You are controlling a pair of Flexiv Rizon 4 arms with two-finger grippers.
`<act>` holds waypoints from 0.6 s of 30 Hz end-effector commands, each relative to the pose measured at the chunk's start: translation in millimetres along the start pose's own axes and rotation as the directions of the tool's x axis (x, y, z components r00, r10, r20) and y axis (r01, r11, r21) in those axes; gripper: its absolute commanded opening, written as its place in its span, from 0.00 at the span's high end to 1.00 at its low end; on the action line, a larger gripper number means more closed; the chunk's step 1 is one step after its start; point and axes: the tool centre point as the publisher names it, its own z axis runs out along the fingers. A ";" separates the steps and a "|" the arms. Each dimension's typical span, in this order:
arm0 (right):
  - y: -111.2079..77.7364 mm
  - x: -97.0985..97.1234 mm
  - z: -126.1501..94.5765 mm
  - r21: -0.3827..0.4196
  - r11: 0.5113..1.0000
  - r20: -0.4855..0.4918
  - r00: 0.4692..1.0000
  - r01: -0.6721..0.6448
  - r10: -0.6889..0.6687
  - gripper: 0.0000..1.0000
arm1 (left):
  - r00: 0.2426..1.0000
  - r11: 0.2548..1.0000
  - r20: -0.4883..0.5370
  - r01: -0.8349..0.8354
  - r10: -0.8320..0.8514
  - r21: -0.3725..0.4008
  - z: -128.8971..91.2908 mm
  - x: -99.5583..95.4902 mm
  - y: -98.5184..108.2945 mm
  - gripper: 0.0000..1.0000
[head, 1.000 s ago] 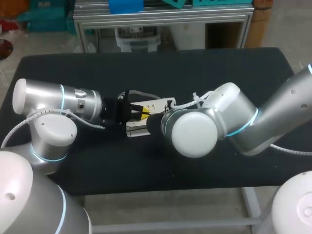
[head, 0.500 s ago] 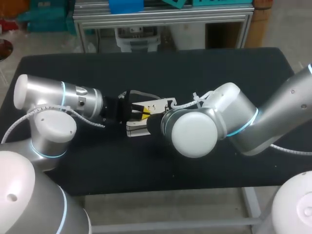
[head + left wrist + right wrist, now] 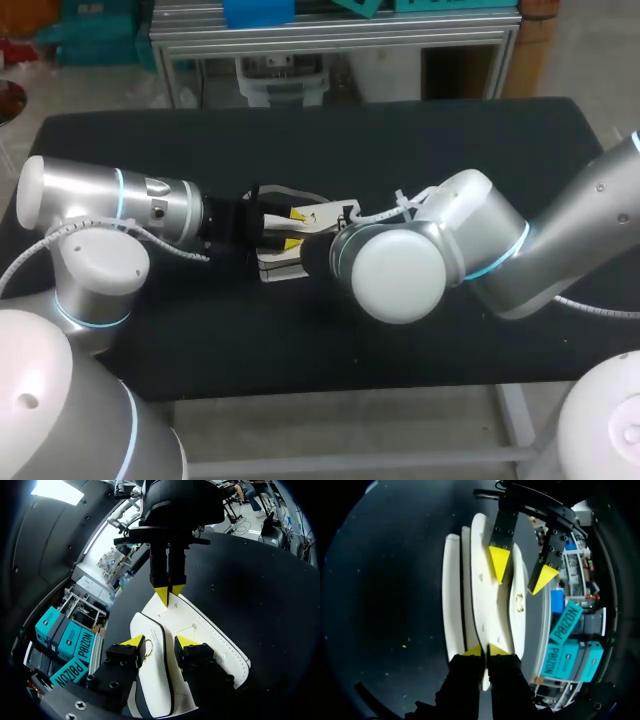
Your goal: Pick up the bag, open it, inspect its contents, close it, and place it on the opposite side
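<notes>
A white bag with dark trim lies mid-table between my two arms. In the left wrist view my left gripper stands open, its yellow tips on either side of the bag's raised flap edge, with a small metal ring by one finger. Straight ahead, my right gripper pinches the bag's far edge. The right wrist view confirms this: my right gripper is shut on the bag's flap, and the left gripper is spread open opposite it. In the head view the left gripper shows, while the right one is hidden behind its own wrist.
The black tabletop stretches out on both sides of the bag. Its front edge runs close under my right arm's large white joint. A white cable loops above that wrist.
My left gripper's fingers, pressed together on the bag before, have spread apart. The left arm has drawn back slightly to the left. The right arm and the bag have stayed put.
</notes>
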 end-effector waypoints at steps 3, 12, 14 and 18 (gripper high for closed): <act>-2.4 3.6 1.2 -0.010 1.000 0.179 0.984 0.000 0.002 1.00 | 0.999 0.996 -0.019 0.042 -0.041 0.074 -16.4 -5.7 -0.5 0.55; -2.4 3.6 1.2 -0.010 1.000 0.179 0.984 0.000 0.002 1.00 | 0.978 0.968 -0.105 0.193 -0.178 0.158 -51.2 -20.0 -4.3 0.16; -2.0 3.9 0.0 -0.012 1.000 0.180 0.984 0.000 0.002 1.00 | 0.968 0.958 -0.118 0.240 -0.223 0.155 -56.2 -22.3 -4.7 0.18; 0.9 3.1 -8.3 -0.023 1.000 0.165 0.986 -0.008 0.012 0.21 | 0.945 0.938 -0.129 0.318 -0.302 0.135 -64.2 -25.2 -5.0 0.12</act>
